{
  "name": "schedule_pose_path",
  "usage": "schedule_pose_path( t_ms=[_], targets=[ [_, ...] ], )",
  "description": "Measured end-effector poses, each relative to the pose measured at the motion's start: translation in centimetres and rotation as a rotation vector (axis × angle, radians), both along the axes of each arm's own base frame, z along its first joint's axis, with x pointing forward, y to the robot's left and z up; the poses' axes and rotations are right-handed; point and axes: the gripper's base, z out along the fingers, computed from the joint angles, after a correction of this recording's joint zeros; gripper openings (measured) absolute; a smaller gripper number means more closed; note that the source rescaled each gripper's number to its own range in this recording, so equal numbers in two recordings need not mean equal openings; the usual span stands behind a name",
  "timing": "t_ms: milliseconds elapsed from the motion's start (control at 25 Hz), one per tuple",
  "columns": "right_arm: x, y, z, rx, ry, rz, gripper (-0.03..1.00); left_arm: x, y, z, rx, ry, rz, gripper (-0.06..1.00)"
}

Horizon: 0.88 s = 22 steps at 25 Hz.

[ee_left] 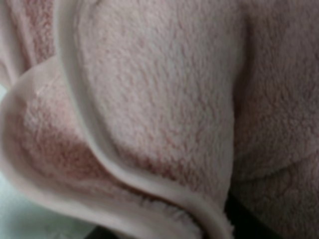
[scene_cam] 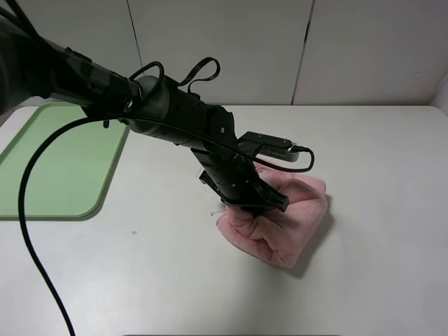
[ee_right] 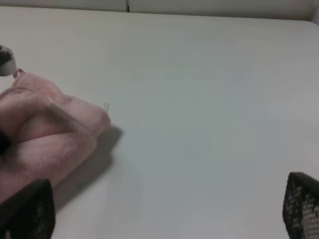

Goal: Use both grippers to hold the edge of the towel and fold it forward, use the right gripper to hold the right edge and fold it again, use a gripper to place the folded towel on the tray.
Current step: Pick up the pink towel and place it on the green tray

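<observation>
The pink towel (scene_cam: 294,220) lies folded in a thick bundle at the middle of the table. My left gripper (scene_cam: 252,207) reaches across from the far left and bears down on the bundle's left end, its jaws sunk in puckered cloth. Pink terry (ee_left: 164,99) fills the left wrist view, with the stitched hem (ee_left: 99,154) curving across it. The light-green tray (scene_cam: 49,168) lies flat at the far left, with nothing on it. My right gripper (ee_right: 167,211) does not show in the high view. In its own view its fingers (ee_right: 301,206) stand wide apart over bare table, with the towel (ee_right: 45,139) off to one side.
The left arm's black cable (scene_cam: 31,231) hangs in a loop over the table's front left. White table (scene_cam: 378,210) stretches to the right of the towel, and a white wall panel runs along the back.
</observation>
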Motion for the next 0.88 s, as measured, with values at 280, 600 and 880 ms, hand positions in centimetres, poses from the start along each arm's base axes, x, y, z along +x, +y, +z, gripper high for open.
schedule_pose_path(
  t_ms=[280,600,880],
  targets=[
    [0.0,0.0,0.0,0.000,0.000,0.000,1.00,0.0,0.0,0.0,0.001,-0.001,-0.001,0.22],
    [0.0,0.0,0.0,0.000,0.000,0.000,1.00,1.0,1.4,2.5,0.021,-0.046,-0.018,0.22],
    [0.0,0.0,0.0,0.000,0.000,0.000,1.00,3.1,4.4,6.0,0.033,-0.097,0.021,0.22]
  ],
)
